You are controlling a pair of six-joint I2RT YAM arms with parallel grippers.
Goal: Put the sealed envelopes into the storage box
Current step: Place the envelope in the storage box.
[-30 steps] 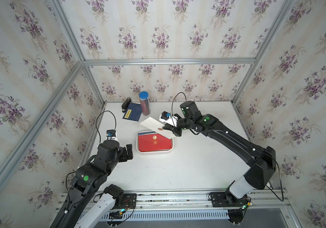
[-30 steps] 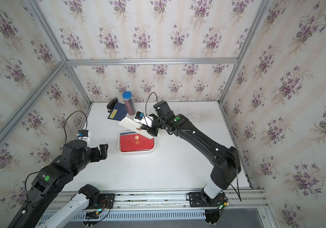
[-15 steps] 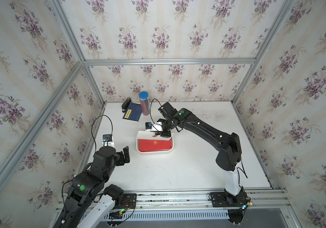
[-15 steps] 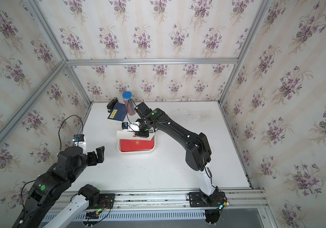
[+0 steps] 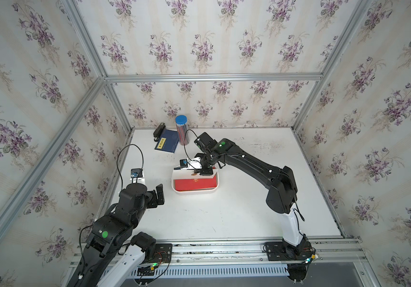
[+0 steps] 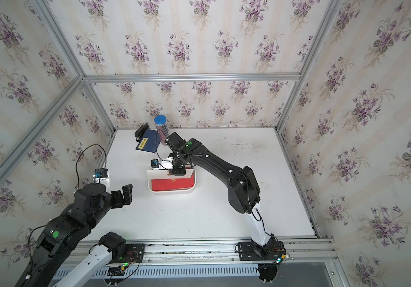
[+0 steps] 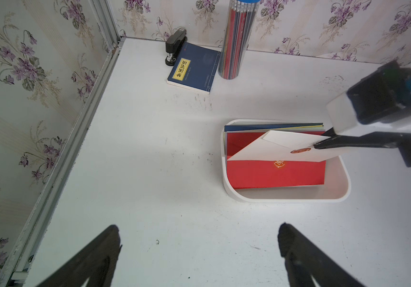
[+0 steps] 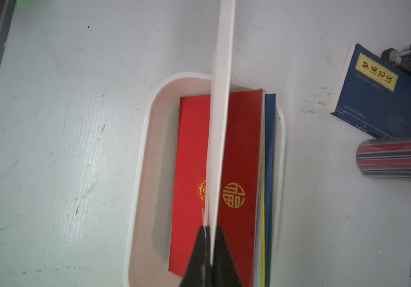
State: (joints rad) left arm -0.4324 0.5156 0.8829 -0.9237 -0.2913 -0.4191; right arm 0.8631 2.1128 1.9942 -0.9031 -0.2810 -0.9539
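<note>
Fingers of the right gripper [image 7: 320,145] are pressed together on one end of a white envelope [image 7: 274,149], beside its round seal. They hold it tilted over the storage box [image 7: 286,198]. Whether its low corner already touches the red envelope [image 7: 274,176] beneath cannot be told.

That red envelope lies flat on top of a stack whose blue and yellow edges [image 7: 274,127] show along the box's far side. No loose envelope shows on the desk [image 7: 162,161], so the white one looks like the last. What seems left is to lay it flat and let go.

The left gripper [image 7: 198,226] is spread wide and empty, hovering over bare desk well apart from the box.

The desk is white and scuffed. In its far corner a navy booklet [image 7: 194,69] lies with a black stapler [image 7: 174,44] and a pencil tube [image 7: 234,44] just beside it. Floral wallpaper [image 5: 199,37] on an aluminium frame [image 5: 212,77] closes in the cell.
</note>
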